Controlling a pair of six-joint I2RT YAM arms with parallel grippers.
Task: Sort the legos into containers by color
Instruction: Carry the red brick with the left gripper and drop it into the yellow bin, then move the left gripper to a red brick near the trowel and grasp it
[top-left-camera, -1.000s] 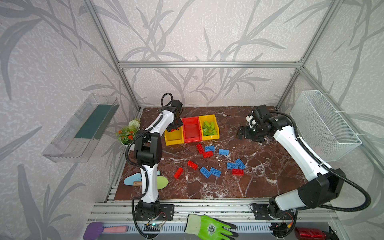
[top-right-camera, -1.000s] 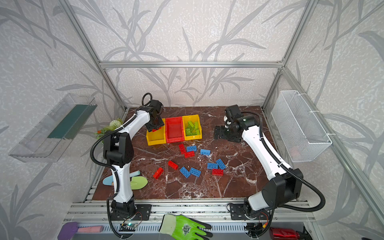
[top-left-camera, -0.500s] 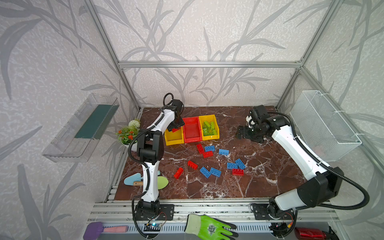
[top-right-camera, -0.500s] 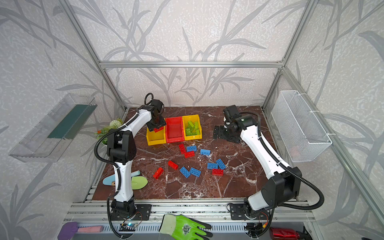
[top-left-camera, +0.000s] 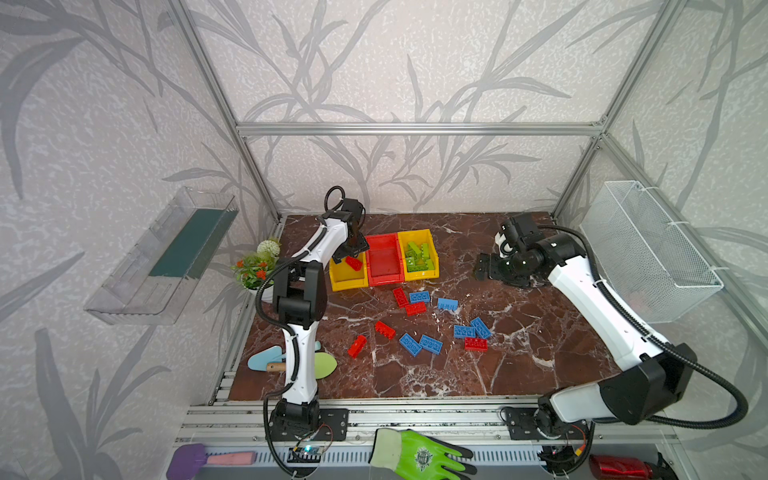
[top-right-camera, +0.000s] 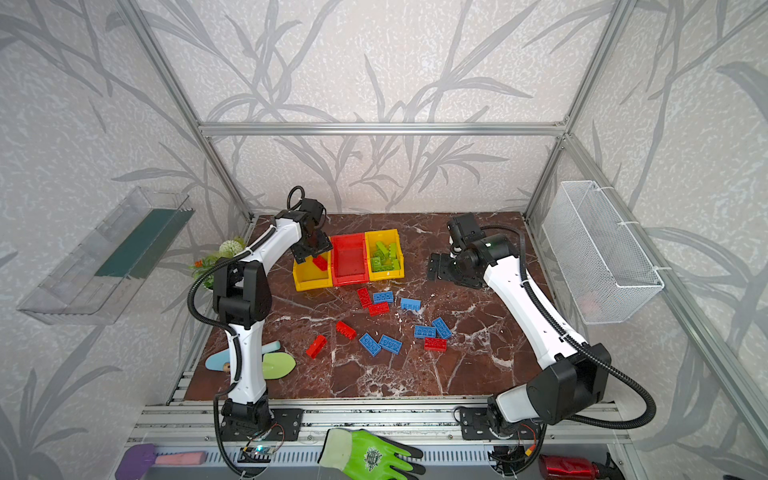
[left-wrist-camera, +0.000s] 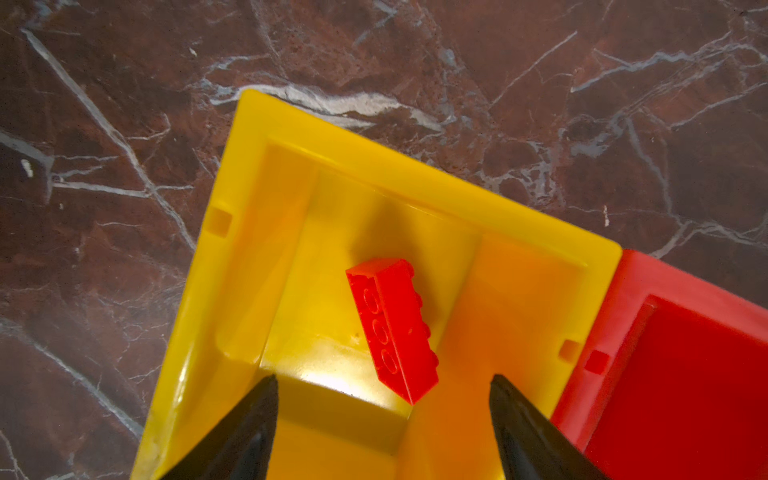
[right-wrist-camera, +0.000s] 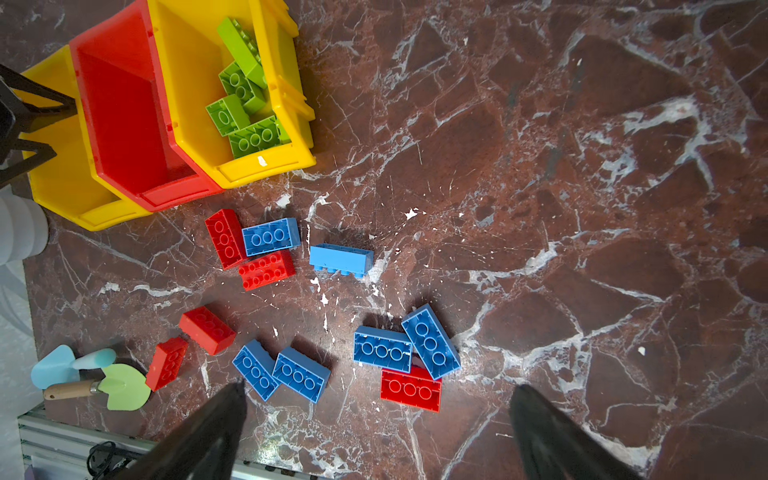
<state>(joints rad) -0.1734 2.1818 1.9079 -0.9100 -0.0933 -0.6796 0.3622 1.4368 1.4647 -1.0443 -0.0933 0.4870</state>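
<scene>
My left gripper hangs open over the left yellow container. A red lego lies tilted inside that container, clear of both fingers. The middle red container looks empty. Several lime green legos fill the right yellow container. Several red legos and blue legos lie loose on the marble table in front of the containers. My right gripper hovers open to the right of the containers, holding nothing; the right wrist view looks down on the loose legos.
A potted plant stands left of the containers. Toy shovels lie by the left arm's base. A white wire basket hangs on the right wall, a clear tray on the left. A green glove lies in front.
The left gripper's jaws have spread apart over the left yellow container and the red lego has dropped from them into it. The right arm has barely moved.
</scene>
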